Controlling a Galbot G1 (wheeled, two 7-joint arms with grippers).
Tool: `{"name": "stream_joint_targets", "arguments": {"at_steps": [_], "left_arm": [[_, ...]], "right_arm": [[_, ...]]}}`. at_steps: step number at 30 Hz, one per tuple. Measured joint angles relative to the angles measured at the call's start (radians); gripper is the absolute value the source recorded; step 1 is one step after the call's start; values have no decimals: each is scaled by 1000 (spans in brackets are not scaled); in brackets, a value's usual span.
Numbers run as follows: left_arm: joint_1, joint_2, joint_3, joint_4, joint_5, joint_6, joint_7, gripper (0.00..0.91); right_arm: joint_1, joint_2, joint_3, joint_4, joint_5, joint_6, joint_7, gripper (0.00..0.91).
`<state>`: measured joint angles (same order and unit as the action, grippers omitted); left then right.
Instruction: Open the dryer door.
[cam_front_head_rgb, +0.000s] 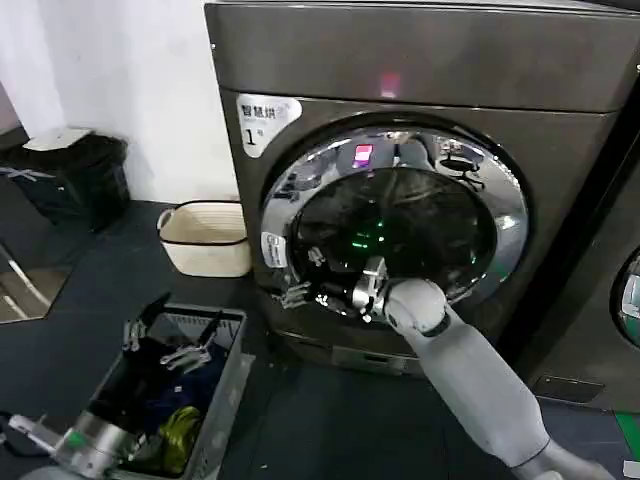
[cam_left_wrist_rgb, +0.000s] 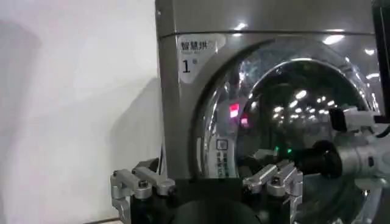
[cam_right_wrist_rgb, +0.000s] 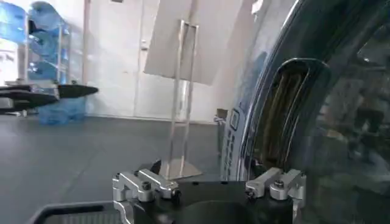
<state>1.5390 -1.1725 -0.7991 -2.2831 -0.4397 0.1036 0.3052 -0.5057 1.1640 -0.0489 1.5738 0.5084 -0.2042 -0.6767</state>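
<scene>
In the head view we see the right gripper (cam_front_head_rgb: 325, 290) stretched forward on its arm, its fingers spread apart and holding nothing, right at the lower left chrome rim of the dryer door (cam_front_head_rgb: 400, 225). The door lies closed on the dryer (cam_front_head_rgb: 420, 70). The left gripper (cam_front_head_rgb: 170, 345) hangs open over a grey basket (cam_front_head_rgb: 235, 370) of clothes.

In the left wrist view the left gripper (cam_left_wrist_rgb: 207, 185) has its fingers wide apart and empty, with the dryer (cam_left_wrist_rgb: 183, 122) ahead of them.

In the right wrist view the right gripper (cam_right_wrist_rgb: 210, 185) is open, with the door rim (cam_right_wrist_rgb: 256, 109) just beside one finger (cam_right_wrist_rgb: 283, 182); we cannot tell whether they touch.

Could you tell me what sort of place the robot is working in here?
Probably a laundry room or laundromat: a large front-loading dryer numbered "1", a neighbouring machine beside it, and a cream laundry basket on the dark floor.
</scene>
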Motion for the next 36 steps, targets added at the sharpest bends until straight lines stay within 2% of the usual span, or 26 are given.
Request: {"name": "stream_joint_targets", "arguments": {"at_steps": [7,11,22,30,36], "left_arm": [[-35,26,-33,34,2,33,-19,907],[-53,33,-40,50,2,39,-11,907],[-122,80,-63,117,-15,21,7,907],[-177,125,-67,189,-163,45,136,907],[-231,156,-40,247,-257,24,185,907]], "right_arm": [[-39,-30,14,54,27,-14,-25,907],[-61,-42,25,77,24,15,-60,907],[-113,-74,46,125,53,41,-195,907],[-125,-87,48,136,83,39,-304,907],[-136,-103,60,152,91,53,-351,907]]}}
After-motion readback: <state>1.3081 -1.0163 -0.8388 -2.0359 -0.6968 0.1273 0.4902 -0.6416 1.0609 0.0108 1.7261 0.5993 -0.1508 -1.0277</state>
